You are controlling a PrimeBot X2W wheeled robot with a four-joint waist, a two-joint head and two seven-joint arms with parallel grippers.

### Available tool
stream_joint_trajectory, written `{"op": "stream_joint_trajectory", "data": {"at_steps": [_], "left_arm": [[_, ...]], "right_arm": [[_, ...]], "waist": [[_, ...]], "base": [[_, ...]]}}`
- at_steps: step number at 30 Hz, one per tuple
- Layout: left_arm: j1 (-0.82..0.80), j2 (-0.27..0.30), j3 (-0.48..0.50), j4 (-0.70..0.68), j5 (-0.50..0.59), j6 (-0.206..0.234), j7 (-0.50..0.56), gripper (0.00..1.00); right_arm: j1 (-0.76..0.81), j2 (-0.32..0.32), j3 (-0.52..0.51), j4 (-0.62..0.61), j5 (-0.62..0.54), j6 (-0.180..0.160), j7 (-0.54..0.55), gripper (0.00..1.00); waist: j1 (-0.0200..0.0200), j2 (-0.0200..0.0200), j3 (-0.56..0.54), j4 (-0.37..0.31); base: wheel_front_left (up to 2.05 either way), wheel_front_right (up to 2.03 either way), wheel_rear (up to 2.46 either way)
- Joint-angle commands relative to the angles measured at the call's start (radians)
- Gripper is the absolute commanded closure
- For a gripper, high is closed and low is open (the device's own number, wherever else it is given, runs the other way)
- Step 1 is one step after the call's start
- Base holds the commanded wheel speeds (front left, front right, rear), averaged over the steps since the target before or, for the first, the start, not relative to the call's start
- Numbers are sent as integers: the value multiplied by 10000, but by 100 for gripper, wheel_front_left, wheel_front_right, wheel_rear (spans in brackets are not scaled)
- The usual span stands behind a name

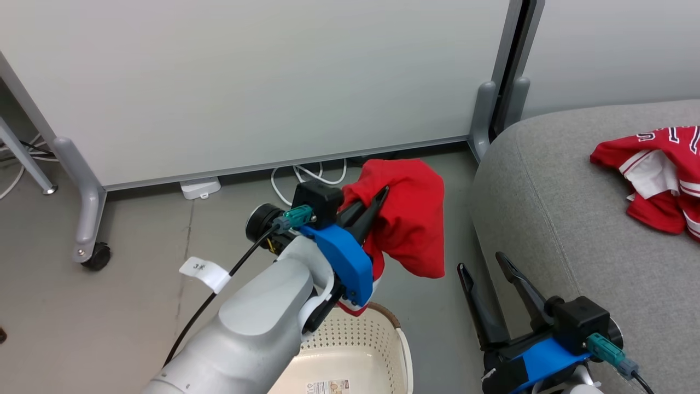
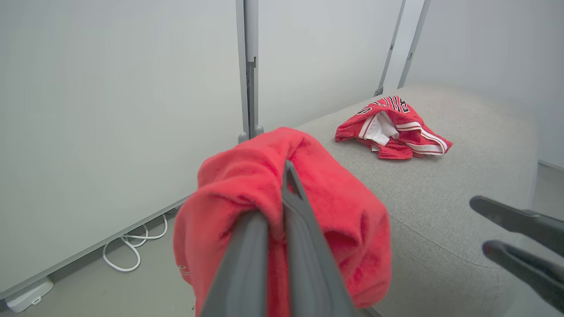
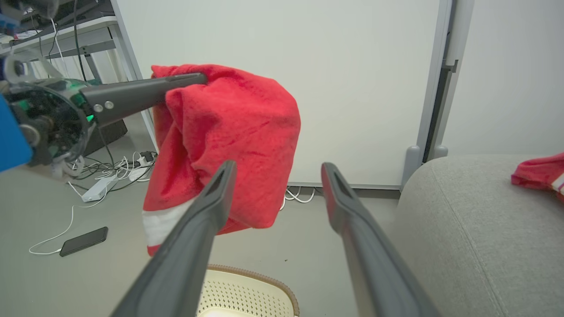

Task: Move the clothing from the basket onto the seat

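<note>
My left gripper is shut on a red garment that hangs in the air above the floor, over the far rim of the cream basket. The same clothing drapes over my left fingers in the left wrist view and hangs above the basket in the right wrist view. A second red jersey with white trim lies crumpled on the grey seat; it shows as the jersey on the seat. My right gripper stands open beside the seat's left edge, holding nothing.
A white partition panel on castor feet stands behind, with white cables on the floor under it. A black phone on a cable lies on the floor at left. A desk leg stands far left.
</note>
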Motion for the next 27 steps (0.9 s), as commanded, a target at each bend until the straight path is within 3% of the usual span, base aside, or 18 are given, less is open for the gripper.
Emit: {"op": "stream_joint_trajectory", "data": {"at_steps": [1,17,27], "left_arm": [[-206,-11,-104,-62,-85,-19,84,100],[-605,-64,-609,-207,-550,-7,220,100],[-708,-63,-893,-412,-815,146,219,100]], "right_arm": [[145,-9,25,-50,21,5,25,0],[-52,-9,336,26,-69,5,360,0],[-1415,-9,767,1421,-244,5,593,0]], "waist": [[1,-1,-78,31],[1,-1,-173,17],[1,-1,2,-11]], "base": [[0,0,0],[0,0,0],[0,0,0]]}}
